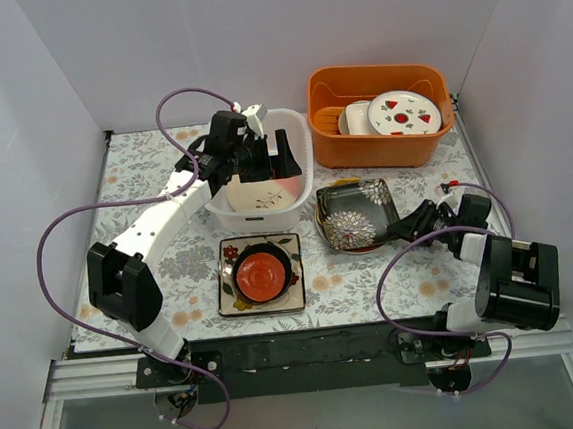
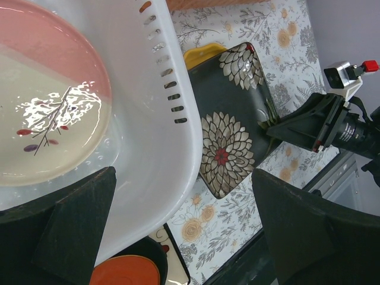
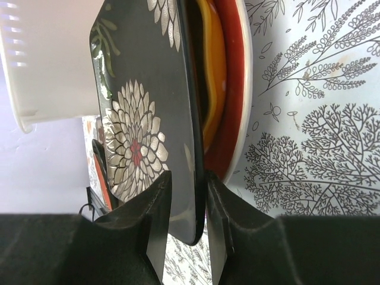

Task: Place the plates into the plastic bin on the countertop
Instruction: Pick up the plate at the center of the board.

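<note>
About to pinch the black square plate (image 3: 142,119) rim: right gripper (image 3: 187,222) closing on it, yellow plate (image 3: 214,77) just behind, mostly hidden. Left gripper (image 2: 184,231) spread wide over plastic bin (image 2: 154,148); pink-cream plate (image 2: 47,119) below, cut off by frame.

On the counter (image 1: 352,279), the bin (image 1: 267,216) sits at centre-back with one plate (image 1: 260,194) inside it. A plate stack (image 1: 261,274) lies at its 6 o'clock, a second stack (image 1: 352,214) at its 4 o'clock. Another tub (image 1: 381,151), holding dishes (image 1: 403,112), stands at its 2 o'clock.
</note>
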`<state>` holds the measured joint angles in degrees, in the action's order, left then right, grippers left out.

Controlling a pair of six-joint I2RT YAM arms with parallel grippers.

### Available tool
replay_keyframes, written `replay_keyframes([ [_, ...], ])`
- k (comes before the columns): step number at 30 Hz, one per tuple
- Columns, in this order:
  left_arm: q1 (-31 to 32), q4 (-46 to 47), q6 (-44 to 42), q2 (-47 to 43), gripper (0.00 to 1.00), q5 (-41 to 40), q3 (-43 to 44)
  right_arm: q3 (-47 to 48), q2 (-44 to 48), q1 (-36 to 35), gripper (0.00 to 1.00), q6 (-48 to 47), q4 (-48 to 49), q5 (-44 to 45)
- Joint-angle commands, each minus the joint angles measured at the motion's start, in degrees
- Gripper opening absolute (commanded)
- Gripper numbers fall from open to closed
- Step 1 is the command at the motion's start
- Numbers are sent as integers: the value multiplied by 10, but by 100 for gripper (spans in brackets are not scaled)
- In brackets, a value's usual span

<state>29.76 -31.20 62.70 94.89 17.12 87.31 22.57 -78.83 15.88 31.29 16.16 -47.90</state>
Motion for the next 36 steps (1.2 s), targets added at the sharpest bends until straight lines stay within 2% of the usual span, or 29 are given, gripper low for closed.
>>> replay_keyframes([
  [1,1,8,-1,-38,98,-2,-3,-9,-28,3,36,18,63,-38],
  [7,1,9,-1,-38,98,-2,-6,-16,-60,3,32,33,96,-52],
  [10,1,10,0,-39,98,-2,-8,-21,-72,3,23,41,116,-64],
  [11,1,10,1,-41,98,-2,-10,-27,-74,3,16,44,121,-66],
  [13,1,10,1,-41,98,-3,-12,-31,-73,3,10,49,130,-69],
  [17,1,11,1,-45,98,-6,-14,-35,-62,3,2,58,135,-70],
  [36,1,17,5,-55,98,3,-19,-31,14,4,1,81,115,-76],
])
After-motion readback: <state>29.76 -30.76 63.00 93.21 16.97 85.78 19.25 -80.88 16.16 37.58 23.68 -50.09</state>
